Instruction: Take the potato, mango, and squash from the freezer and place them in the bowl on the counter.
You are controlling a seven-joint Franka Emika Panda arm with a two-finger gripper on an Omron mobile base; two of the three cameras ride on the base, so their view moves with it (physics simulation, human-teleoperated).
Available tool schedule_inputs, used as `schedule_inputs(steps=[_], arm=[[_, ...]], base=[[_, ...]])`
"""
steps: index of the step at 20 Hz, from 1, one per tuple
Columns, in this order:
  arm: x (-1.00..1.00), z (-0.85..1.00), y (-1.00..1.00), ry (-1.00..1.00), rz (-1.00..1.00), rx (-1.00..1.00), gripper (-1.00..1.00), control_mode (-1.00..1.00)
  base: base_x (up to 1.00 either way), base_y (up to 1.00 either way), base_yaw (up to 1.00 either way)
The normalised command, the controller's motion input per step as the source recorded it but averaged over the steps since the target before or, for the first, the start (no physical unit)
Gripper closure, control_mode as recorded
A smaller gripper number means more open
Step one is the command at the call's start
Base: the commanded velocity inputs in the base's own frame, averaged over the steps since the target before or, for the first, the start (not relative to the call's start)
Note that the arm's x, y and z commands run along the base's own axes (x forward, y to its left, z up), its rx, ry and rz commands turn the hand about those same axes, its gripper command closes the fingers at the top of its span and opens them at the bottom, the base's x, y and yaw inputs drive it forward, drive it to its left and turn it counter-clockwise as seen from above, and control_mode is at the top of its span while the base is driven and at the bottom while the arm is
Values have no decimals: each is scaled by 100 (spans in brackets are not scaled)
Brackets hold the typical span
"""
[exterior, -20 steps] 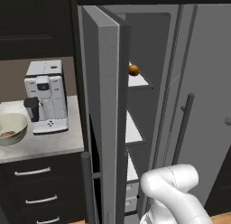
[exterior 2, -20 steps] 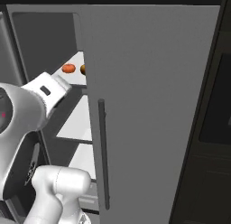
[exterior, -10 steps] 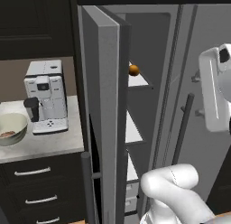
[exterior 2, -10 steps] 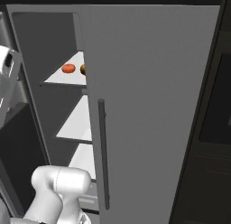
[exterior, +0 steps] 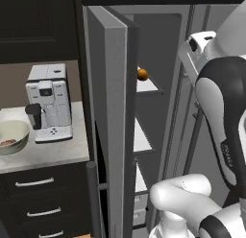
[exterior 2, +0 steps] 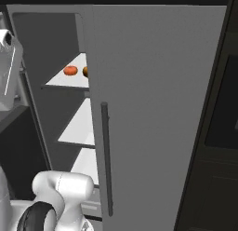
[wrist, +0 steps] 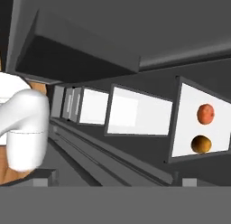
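Observation:
The freezer (exterior: 108, 112) stands with its thick grey door swung open, white shelves inside. On the upper shelf (exterior 2: 60, 78) lies the small red-orange mango (exterior 2: 70, 70) (wrist: 205, 113). Beside it sits a duller orange-brown ball (exterior: 142, 75) (exterior 2: 86, 71) (wrist: 200, 144); I cannot tell which food it is. Potato and squash are not told apart here. My gripper (wrist: 115, 180) is open and empty, held in front of the freezer at about upper-shelf height, well short of the mango. The cream bowl (exterior: 19, 129) sits on the counter (exterior: 53, 153) at far left, with something brownish inside.
A white coffee machine (exterior: 48, 102) stands on the counter between bowl and freezer door. Black drawers with silver handles (exterior: 33, 183) are under the counter. The freezer's second door (exterior 2: 153, 113), shut, has a long dark handle (exterior 2: 106, 155). My arm (exterior: 226, 117) rises at right.
The arm has shifted, and the hand now stands high by the freezer opening. The fruit and the bowl have not moved.

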Motion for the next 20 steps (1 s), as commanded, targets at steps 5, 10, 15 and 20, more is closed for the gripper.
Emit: schedule_inputs(steps=[5,10,15,20], arm=[[5,-6,0,0,0,-8,-100,-100],[13,-24,-4,-1,0,0,-100,-100],[39,-22,0,-8,2,0,-100,-100],[50,-10,-1,-10,0,0,-100,-100]], base=[[0,0,0],[0,0,0],[0,0,0],[0,0,0]])
